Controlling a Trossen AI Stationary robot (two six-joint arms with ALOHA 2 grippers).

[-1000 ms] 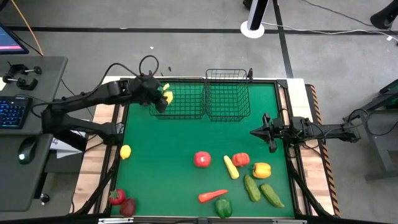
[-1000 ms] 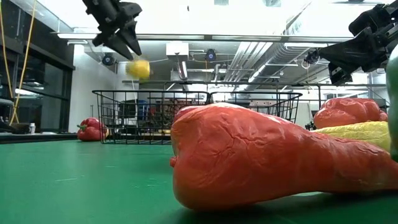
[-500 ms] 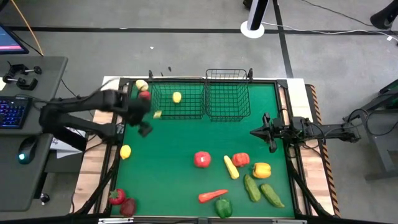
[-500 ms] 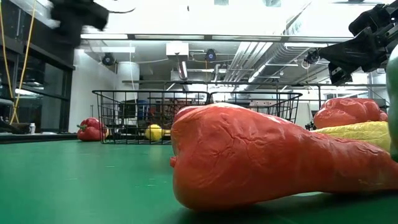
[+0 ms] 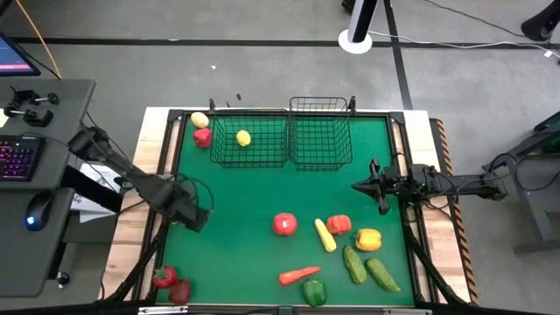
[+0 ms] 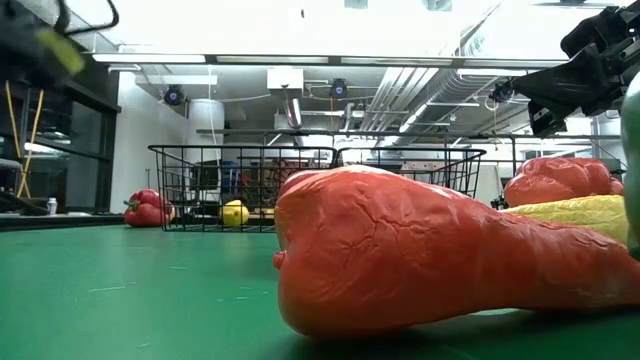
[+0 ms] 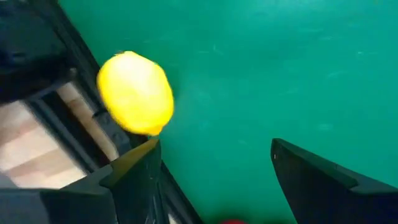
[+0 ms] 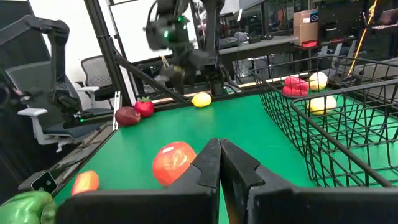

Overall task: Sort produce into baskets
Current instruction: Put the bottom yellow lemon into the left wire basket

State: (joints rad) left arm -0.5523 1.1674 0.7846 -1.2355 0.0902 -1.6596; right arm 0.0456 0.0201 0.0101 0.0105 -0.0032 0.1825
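My left gripper (image 5: 188,214) hangs open, pointing down, over the table's left edge. A yellow lemon (image 7: 135,93) lies on the green mat beside the black rim, just ahead of one fingertip (image 7: 149,149) and not between the fingers. The high view hides this lemon under the gripper. Two black wire baskets stand at the far side: the left one (image 5: 262,150) holds one lemon (image 5: 243,137), and the right one (image 5: 320,136) shows nothing inside. My right gripper (image 5: 360,186) waits shut at the table's right side.
A pale tan piece and a red piece (image 5: 203,136) lie left of the baskets. A tomato (image 5: 284,224), red pepper (image 5: 339,225), yellow pepper (image 5: 368,239), cucumbers (image 5: 354,264), carrot (image 5: 299,275) and green pepper (image 5: 314,292) crowd near right. Two red pieces (image 5: 171,283) sit in the near left corner.
My left gripper has let go of a lemon over the left basket; the lemon fell in and rolled a little on the basket's floor. The gripper then swung toward the table's near left and down, turning, and now stands over the lemon at the left edge.
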